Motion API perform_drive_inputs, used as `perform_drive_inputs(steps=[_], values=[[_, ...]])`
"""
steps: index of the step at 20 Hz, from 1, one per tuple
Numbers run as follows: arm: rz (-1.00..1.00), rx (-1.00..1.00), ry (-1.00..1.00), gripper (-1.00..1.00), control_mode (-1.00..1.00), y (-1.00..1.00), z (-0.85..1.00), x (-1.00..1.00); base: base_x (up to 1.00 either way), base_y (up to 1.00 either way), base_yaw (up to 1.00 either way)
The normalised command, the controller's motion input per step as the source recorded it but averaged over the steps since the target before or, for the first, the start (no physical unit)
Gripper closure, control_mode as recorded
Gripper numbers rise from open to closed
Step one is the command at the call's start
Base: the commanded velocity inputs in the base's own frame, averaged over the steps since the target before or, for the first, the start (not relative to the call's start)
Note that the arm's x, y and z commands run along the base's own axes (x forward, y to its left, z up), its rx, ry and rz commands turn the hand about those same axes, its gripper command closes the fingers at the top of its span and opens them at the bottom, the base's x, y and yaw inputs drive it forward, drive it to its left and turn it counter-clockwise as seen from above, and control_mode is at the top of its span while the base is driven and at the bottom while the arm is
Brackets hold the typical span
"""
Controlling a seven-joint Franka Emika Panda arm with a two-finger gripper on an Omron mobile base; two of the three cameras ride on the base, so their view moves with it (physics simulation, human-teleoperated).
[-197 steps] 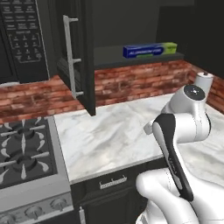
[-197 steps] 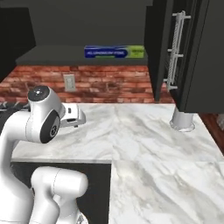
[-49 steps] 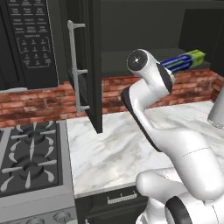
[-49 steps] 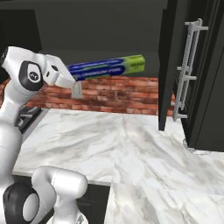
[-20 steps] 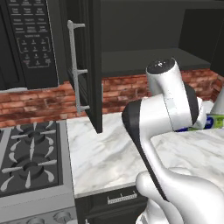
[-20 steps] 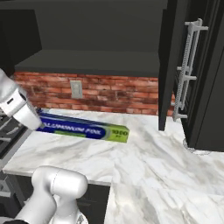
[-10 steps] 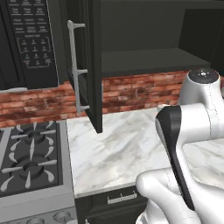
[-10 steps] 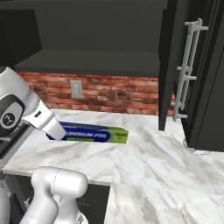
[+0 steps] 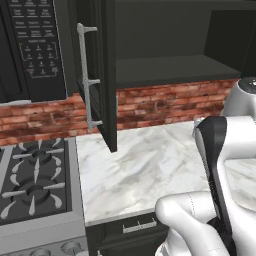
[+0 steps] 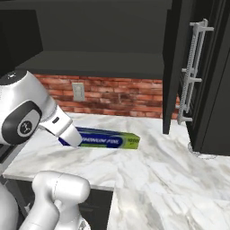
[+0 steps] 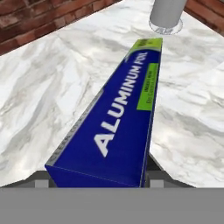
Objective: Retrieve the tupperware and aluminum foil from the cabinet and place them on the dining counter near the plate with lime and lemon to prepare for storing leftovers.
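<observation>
One box sits between my fingers: the aluminum foil (image 11: 124, 113), blue with a green far end, and my gripper (image 11: 98, 177) is clamped across its near blue end; it hangs just above the marble worktop (image 10: 148, 179), pointing along it toward the brick wall (image 10: 121, 96); the cabinet (image 9: 150, 45) stands open above, its door (image 9: 102, 75) swung out, handle (image 9: 85, 75) facing the microwave (image 9: 35, 47).

The marble worktop (image 9: 145, 170) and open cabinet (image 10: 103, 49) are viewed from behind on both sides; the hand view, seemingly close, is directed along the aluminum foil (image 11: 122, 122).
</observation>
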Motion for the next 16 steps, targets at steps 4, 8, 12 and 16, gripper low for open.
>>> perform_drive_inputs(steps=[4,8,12,16], values=[[0.00,0.00,0.00,1.00,1.00,0.00,0.00,0.00,-0.51,0.18,0.02],[0.00,0.00,0.00,1.00,1.00,0.00,0.00,0.00,-0.79,0.35,0.07],[0.00,0.00,0.00,1.00,1.00,0.00,0.00,0.00,-0.69,0.41,0.15],[0.00,0.00,0.00,1.00,1.00,0.00,0.00,0.00,-0.57,0.51,0.35]])
